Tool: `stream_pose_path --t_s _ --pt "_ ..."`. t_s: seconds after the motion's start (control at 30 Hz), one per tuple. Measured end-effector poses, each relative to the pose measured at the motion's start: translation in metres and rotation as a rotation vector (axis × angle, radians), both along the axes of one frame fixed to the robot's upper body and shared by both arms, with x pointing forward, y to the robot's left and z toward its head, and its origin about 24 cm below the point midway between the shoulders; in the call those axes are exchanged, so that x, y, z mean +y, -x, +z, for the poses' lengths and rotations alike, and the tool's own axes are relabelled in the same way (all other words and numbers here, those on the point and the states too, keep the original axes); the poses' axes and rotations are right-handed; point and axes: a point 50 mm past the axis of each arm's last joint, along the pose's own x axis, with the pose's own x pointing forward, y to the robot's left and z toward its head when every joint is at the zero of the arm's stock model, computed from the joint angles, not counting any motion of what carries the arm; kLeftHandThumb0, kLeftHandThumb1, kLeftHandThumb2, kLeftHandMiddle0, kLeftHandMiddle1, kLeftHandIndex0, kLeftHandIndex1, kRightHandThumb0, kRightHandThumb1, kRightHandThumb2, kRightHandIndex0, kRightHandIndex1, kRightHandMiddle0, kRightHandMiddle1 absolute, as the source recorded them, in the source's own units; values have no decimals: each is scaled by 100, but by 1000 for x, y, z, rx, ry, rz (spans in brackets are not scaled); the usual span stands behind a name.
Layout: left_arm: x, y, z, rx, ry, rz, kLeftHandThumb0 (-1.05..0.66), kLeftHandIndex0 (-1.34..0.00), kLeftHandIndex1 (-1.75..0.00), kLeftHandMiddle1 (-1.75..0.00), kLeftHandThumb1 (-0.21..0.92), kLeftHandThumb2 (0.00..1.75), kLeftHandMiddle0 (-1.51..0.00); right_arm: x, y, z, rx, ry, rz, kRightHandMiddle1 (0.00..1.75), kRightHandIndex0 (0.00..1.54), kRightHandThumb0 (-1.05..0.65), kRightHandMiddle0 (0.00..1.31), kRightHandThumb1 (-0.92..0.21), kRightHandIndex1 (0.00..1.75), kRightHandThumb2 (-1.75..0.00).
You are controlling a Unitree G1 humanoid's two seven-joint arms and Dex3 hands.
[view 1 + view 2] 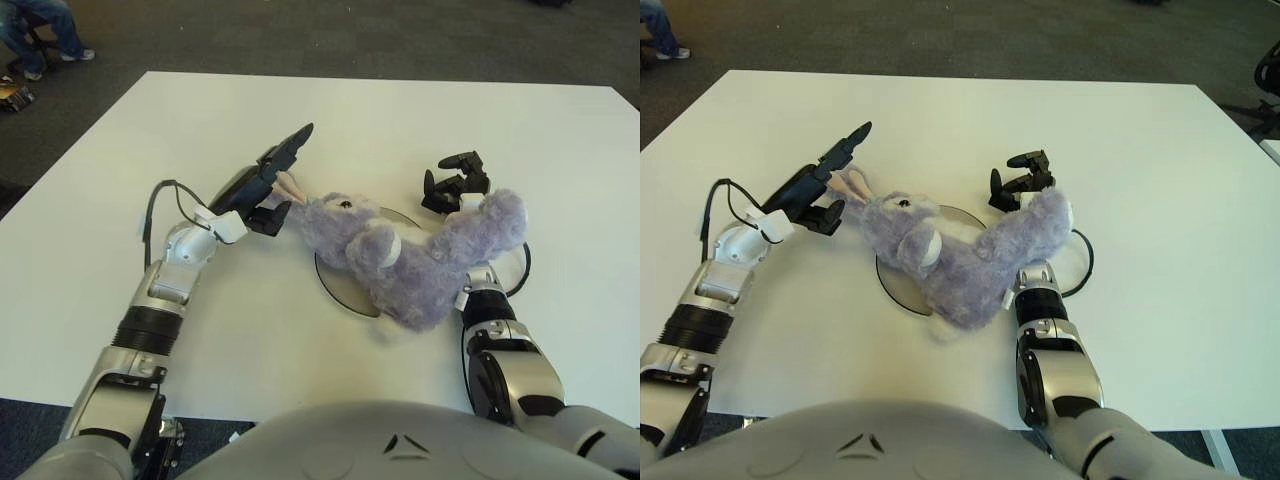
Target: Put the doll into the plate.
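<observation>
Doll (410,255) is a fuzzy lavender bunny lying across the plate (340,290), a dark round dish in the middle of the white table (330,130). Going from the left: the left hand (268,185) sits just left of the bunny's head, fingers stretched out straight and pointing up and away, thumb hanging down near the pink-lined ears (852,184). It isn't gripping anything, though it's right up against the ears and I can't tell if it actually touches them. Then the doll's head, lying on the table just past the plate's left rim, and its body slants over the plate toward the right, covering most of it, with a white-tipped paw (385,248) sticking up in the middle. On the far right, the right hand (452,185) pokes up behind the doll's rear end, fingers loosely curled with nothing between them, the wrist hidden under the plush. A black cable (520,262) loops on the table beside it
</observation>
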Motion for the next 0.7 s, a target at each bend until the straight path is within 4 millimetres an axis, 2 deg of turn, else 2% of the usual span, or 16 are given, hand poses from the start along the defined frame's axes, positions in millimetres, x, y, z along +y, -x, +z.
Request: stream_pose_path --t_s 0.27,0.5,0.7 --pt "4 0 4 -32 26 -36 -105 0 0 0 92 117 -4 0 0 0 -1 2 -3 165 73 -1 40 -35 152 -118" --pt "13 -11 -4 150 153 -108 -105 0 0 -2 92 109 -6 -1 0 0 2 3 -4 165 73 -1 40 -35 151 -118" --pt "28 -22 -20 167 250 94 -105 -3 -2 -8 92 110 -20 0 0 0 2 1 1 165 73 -1 40 -35 152 -118"
